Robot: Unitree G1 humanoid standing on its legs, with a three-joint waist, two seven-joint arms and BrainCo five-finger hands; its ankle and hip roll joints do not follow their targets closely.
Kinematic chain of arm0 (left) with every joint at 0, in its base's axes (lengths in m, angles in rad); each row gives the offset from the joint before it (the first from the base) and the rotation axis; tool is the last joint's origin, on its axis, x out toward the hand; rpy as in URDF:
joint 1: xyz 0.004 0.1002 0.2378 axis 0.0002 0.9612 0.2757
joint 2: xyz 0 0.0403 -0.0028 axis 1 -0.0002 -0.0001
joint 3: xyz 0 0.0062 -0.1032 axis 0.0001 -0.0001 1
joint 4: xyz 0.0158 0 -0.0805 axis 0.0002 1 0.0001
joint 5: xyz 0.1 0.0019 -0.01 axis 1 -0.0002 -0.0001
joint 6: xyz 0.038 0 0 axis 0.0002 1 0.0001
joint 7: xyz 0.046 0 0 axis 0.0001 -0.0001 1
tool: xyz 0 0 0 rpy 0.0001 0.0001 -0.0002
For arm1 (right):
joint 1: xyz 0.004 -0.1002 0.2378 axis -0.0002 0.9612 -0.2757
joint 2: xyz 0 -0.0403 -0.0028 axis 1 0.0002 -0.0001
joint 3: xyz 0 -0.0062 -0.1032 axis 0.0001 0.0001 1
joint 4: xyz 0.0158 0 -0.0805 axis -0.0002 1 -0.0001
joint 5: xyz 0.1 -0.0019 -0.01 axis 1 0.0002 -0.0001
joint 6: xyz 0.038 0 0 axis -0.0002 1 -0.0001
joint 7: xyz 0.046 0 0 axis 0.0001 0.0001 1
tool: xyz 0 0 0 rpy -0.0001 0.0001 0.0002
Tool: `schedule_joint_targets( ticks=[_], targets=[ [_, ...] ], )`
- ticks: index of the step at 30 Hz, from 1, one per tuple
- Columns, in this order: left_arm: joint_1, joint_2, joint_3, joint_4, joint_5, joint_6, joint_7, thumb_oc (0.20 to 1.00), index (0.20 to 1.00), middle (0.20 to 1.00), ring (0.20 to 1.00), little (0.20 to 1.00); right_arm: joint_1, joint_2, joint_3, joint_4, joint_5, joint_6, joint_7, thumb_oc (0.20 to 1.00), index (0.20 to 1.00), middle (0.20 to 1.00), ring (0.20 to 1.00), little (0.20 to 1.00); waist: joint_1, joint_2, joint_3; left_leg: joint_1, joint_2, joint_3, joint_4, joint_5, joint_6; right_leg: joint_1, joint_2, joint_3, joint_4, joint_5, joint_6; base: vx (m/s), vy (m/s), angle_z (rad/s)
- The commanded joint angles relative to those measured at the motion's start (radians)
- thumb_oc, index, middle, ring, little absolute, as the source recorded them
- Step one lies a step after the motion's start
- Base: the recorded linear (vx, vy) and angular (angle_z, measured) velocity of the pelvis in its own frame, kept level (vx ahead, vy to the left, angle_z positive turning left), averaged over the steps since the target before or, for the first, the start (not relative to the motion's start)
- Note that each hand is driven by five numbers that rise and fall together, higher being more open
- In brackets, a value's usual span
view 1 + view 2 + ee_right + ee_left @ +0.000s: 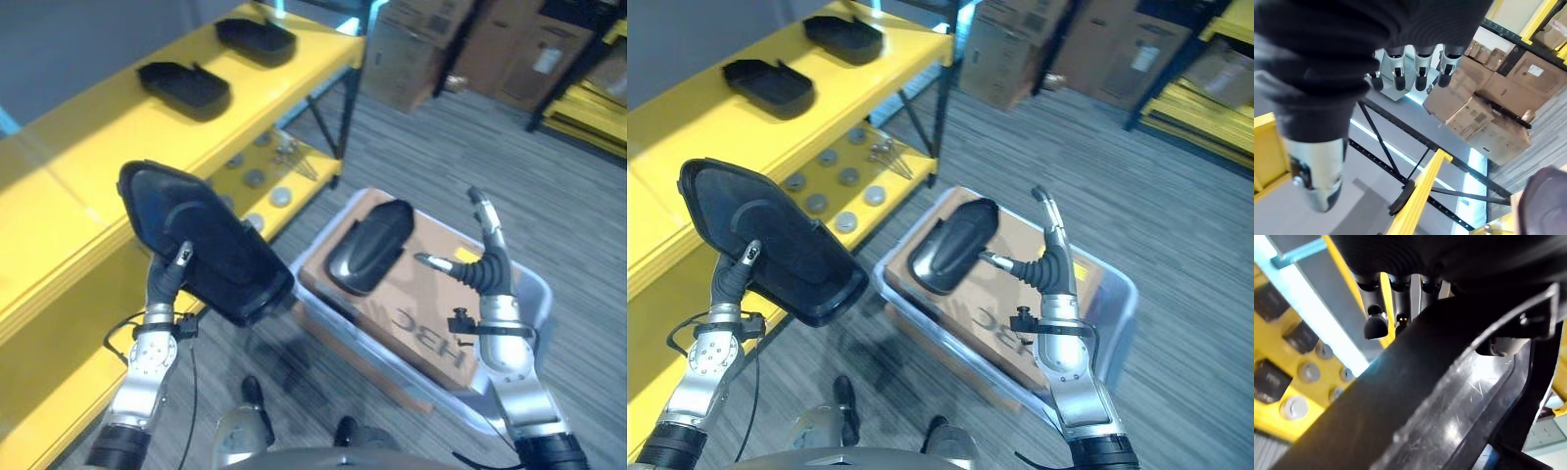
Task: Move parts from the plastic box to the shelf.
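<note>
Held part: a black, shallow, tray-like part (201,240), gripped by the left hand (168,277) with fingers curled round its edge, raised beside the shelf.
Right hand: right hand (487,262) released, fingers straight, raised over the box and touching nothing.
Plastic box: clear plastic box (529,284) on the floor beside the shelf, holding a brown cardboard slab (431,304).
Part in box: one black part (370,246) lies on the cardboard.
Shelf: yellow shelf (118,137); two black parts (183,84) (256,37) on its top board, apart from each other.
Lower board: several round grey discs (255,178) and thin metal rods.
Around: cardboard cartons (416,49) on the floor beyond the box.
Count: four black parts in all.
</note>
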Motion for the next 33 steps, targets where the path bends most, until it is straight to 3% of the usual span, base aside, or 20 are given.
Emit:
schedule_joint_targets(
  ticks=[1, 5, 7, 8, 10, 11, 12, 13, 14, 15, 16, 17, 18, 20, 21, 22, 25, 26, 29, 33],
  targets=[
    [-0.041, 0.085, 0.085, -0.115, 0.156, -0.096, 0.088, 0.200, 0.200, 0.200, 0.200, 0.200, -0.035, -0.016, -0.033, -0.026, -0.013, -0.051, -0.043, 1.000, 1.000, 1.000, 1.000, 1.000, 0.019, -0.002, -0.095, 0.074, 0.079, -0.042, -0.050, 0.002, -0.131, -0.067, 0.035, 0.056, 0.051, -0.087, 0.090, 0.19, 0.172, 1.50],
    [-0.026, 0.112, 0.124, -0.171, 0.221, -0.095, 0.107, 0.200, 0.200, 0.200, 0.200, 0.200, -0.073, -0.015, -0.017, -0.030, -0.033, -0.048, -0.036, 1.000, 1.000, 1.000, 1.000, 1.000, 0.040, -0.010, -0.101, 0.058, 0.036, -0.051, -0.050, 0.006, -0.114, -0.040, 0.015, 0.031, -0.012, -0.047, 0.104, 0.06, 0.150, 0.75],
    [-0.023, 0.108, 0.146, -0.208, 0.220, -0.100, 0.120, 0.200, 0.200, 0.200, 0.200, 0.200, -0.106, -0.014, 0.005, -0.033, -0.039, -0.042, -0.030, 1.000, 1.000, 1.000, 1.000, 1.000, 0.055, -0.018, -0.104, 0.046, 0.002, -0.068, -0.028, -0.018, -0.099, -0.020, -0.011, 0.033, -0.031, -0.036, 0.118, 0.19, 0.289, 0.41],
    [-0.035, 0.108, 0.163, -0.251, 0.224, -0.109, 0.135, 0.200, 0.200, 0.200, 0.200, 0.200, -0.139, -0.012, 0.025, -0.032, -0.045, -0.038, -0.022, 1.000, 1.000, 1.000, 1.000, 1.000, 0.074, -0.024, -0.113, 0.037, -0.033, -0.090, -0.002, -0.049, -0.080, 0.002, -0.055, 0.034, -0.036, -0.029, 0.139, 0.18, 0.279, 0.22],
    [-0.042, 0.113, 0.168, -0.273, 0.237, -0.105, 0.137, 0.200, 0.200, 0.200, 0.200, 0.200, -0.147, -0.006, 0.031, -0.034, -0.045, -0.033, -0.020, 1.000, 1.000, 1.000, 1.000, 1.000, 0.079, -0.025, -0.116, 0.040, -0.050, -0.099, 0.005, -0.060, -0.069, -0.001, -0.079, 0.038, -0.020, -0.017, 0.140, 0.18, 0.293, 0.30],
    [-0.061, 0.135, 0.183, -0.332, 0.291, -0.108, 0.154, 0.200, 0.200, 0.200, 0.200, 0.200, -0.162, 0.006, 0.038, -0.039, -0.052, -0.031, -0.013, 1.000, 1.000, 1.000, 1.000, 1.000, 0.081, -0.021, -0.117, 0.061, -0.090, -0.117, 0.002, -0.084, -0.046, -0.024, -0.133, 0.064, 0.044, 0.033, 0.139, 0.18, 0.299, 0.30],
    [-0.061, 0.135, 0.183, -0.332, 0.291, -0.108, 0.154, 0.200, 0.200, 0.200, 0.200, 0.200, -0.162, 0.006, 0.038, -0.039, -0.052, -0.031, -0.013, 1.000, 1.000, 1.000, 1.000, 1.000, 0.081, -0.021, -0.117, 0.061, -0.090, -0.117, 0.002, -0.084, -0.046, -0.024, -0.133, 0.064, 0.044, 0.033, 0.139, 0.21, 0.455, 0.14],
    [-0.091, 0.172, 0.193, -0.386, 0.347, -0.108, 0.183, 0.200, 0.200, 0.200, 0.200, 0.200, -0.190, 0.021, 0.054, -0.049, -0.047, -0.026, -0.009, 1.000, 1.000, 1.000, 1.000, 1.000, 0.072, -0.018, -0.096, 0.077, -0.136, -0.147, -0.001, -0.101, -0.017, -0.086, -0.184, 0.125, 0.154, 0.142, 0.136, 0.12, 0.303, 0.08],
    [-0.107, 0.182, 0.192, -0.396, 0.361, -0.108, 0.196, 0.200, 0.200, 0.200, 0.200, 0.200, -0.201, 0.028, 0.065, -0.050, -0.040, -0.027, -0.008, 1.000, 1.000, 1.000, 1.000, 1.000, 0.069, -0.020, -0.086, 0.084, -0.152, -0.158, -0.007, -0.105, -0.009, -0.116, -0.189, 0.170, 0.187, 0.186, 0.142, 0.16, 0.358, 0.25],
    [-0.134, 0.191, 0.181, -0.399, 0.361, -0.114, 0.205, 0.200, 0.200, 0.200, 0.200, 0.200, -0.210, 0.037, 0.076, -0.053, -0.028, -0.030, -0.008, 1.000, 1.000, 1.000, 1.000, 1.000, 0.059, -0.014, -0.078, 0.096, -0.155, -0.175, -0.023, -0.104, -0.006, -0.152, -0.167, 0.231, 0.219, 0.204, 0.141, 0.13, 0.168, 0.69],
    [-0.165, 0.192, 0.168, -0.392, 0.351, -0.122, 0.216, 0.200, 0.200, 0.200, 0.200, 0.200, -0.204, 0.037, 0.080, -0.059, -0.022, -0.033, -0.007, 1.000, 1.000, 1.000, 1.000, 1.000, 0.055, -0.007, -0.077, 0.104, -0.152, -0.193, -0.037, -0.099, -0.006, -0.171, -0.118, 0.288, 0.217, 0.158, 0.136, 0.10, 0.095, 0.64],
    [-0.165, 0.192, 0.168, -0.392, 0.351, -0.122, 0.216, 0.200, 0.200, 0.200, 0.200, 0.200, -0.204, 0.037, 0.080, -0.059, -0.022, -0.033, -0.007, 1.000, 1.000, 1.000, 1.000, 1.000, 0.055, -0.007, -0.077, 0.104, -0.152, -0.193, -0.037, -0.099, -0.006, -0.171, -0.118, 0.288, 0.217, 0.158, 0.136, 0.13, 0.058, 0.62],
    [-0.196, 0.190, 0.152, -0.381, 0.332, -0.127, 0.220, 0.200, 0.200, 0.200, 0.200, 0.200, -0.194, 0.033, 0.073, -0.071, -0.019, -0.032, 0.000, 1.000, 1.000, 1.000, 1.000, 1.000, 0.059, 0.001, -0.075, 0.108, -0.142, -0.210, -0.048, -0.093, -0.010, -0.188, -0.060, 0.339, 0.200, 0.095, 0.138, 0.14, 0.028, 0.35],
    [-0.247, 0.182, 0.106, -0.360, 0.286, -0.134, 0.213, 0.200, 0.200, 0.200, 0.200, 0.200, -0.169, -0.005, 0.042, -0.109, -0.036, -0.034, 0.010, 1.000, 1.000, 1.000, 1.000, 1.000, 0.049, 0.004, -0.069, 0.123, -0.147, -0.242, -0.070, -0.100, -0.018, -0.227, 0.035, 0.398, 0.095, 0.028, 0.145, 0.27, 0.017, 0.66],
    [-0.249, 0.181, 0.103, -0.358, 0.284, -0.135, 0.213, 0.200, 0.200, 0.200, 0.200, 0.200, -0.166, -0.006, 0.039, -0.111, -0.036, -0.034, 0.010, 1.000, 1.000, 1.000, 1.000, 1.000, 0.048, 0.008, -0.070, 0.125, -0.146, -0.246, -0.072, -0.102, -0.019, -0.222, 0.036, 0.393, 0.091, 0.027, 0.145, 0.30, -0.051, 1.02],
    [-0.265, 0.160, 0.071, -0.337, 0.258, -0.131, 0.194, 0.200, 0.200, 0.200, 0.200, 0.200, -0.132, -0.029, -0.002, -0.119, -0.048, -0.033, 0.005, 1.000, 1.000, 1.000, 1.000, 1.000, 0.027, 0.003, -0.064, 0.142, -0.166, -0.286, -0.079, -0.111, -0.016, -0.230, 0.112, 0.445, 0.009, 0.030, 0.154, 0.13, -0.049, 0.81],
    [-0.275, 0.146, 0.053, -0.330, 0.245, -0.130, 0.182, 0.200, 0.200, 0.200, 0.200, 0.200, -0.110, -0.034, -0.028, -0.119, -0.054, -0.032, -0.003, 1.000, 1.000, 1.000, 1.000, 1.000, 0.018, 0.009, -0.062, 0.154, -0.172, -0.315, -0.084, -0.124, -0.015, -0.226, 0.138, 0.450, -0.040, 0.050, 0.158, 0.17, -0.076, 0.99],
    [-0.278, 0.131, 0.038, -0.323, 0.231, -0.128, 0.170, 0.200, 0.200, 0.200, 0.200, 0.200, -0.090, -0.034, -0.048, -0.120, -0.045, -0.034, -0.008, 1.000, 1.000, 1.000, 1.000, 1.000, 0.006, 0.010, -0.063, 0.174, -0.185, -0.318, -0.085, -0.144, -0.016, -0.222, 0.145, 0.427, -0.075, 0.086, 0.165, 0.20, -0.141, 1.83],
    [-0.249, 0.127, 0.055, -0.319, 0.213, -0.122, 0.152, 0.200, 0.200, 0.200, 0.200, 0.200, -0.072, -0.032, -0.061, -0.130, -0.030, -0.036, 0.004, 1.000, 1.000, 1.000, 1.000, 1.000, -0.002, 0.008, -0.072, 0.181, -0.185, -0.318, -0.036, -0.171, -0.021, -0.188, 0.130, 0.401, -0.079, 0.079, 0.144, 0.17, -0.178, 1.41],
    [-0.150, 0.074, 0.101, -0.296, 0.103, -0.119, 0.113, 0.200, 0.200, 0.200, 0.200, 0.200, -0.061, -0.058, -0.060, -0.122, -0.028, -0.028, 0.027, 1.000, 1.000, 1.000, 1.000, 1.000, 0.000, 0.027, -0.087, 0.174, -0.156, -0.304, 0.084, -0.214, -0.062, -0.144, 0.134, 0.396, -0.067, 0.042, 0.115, 0.22, -0.241, 0.33]
  ],
)
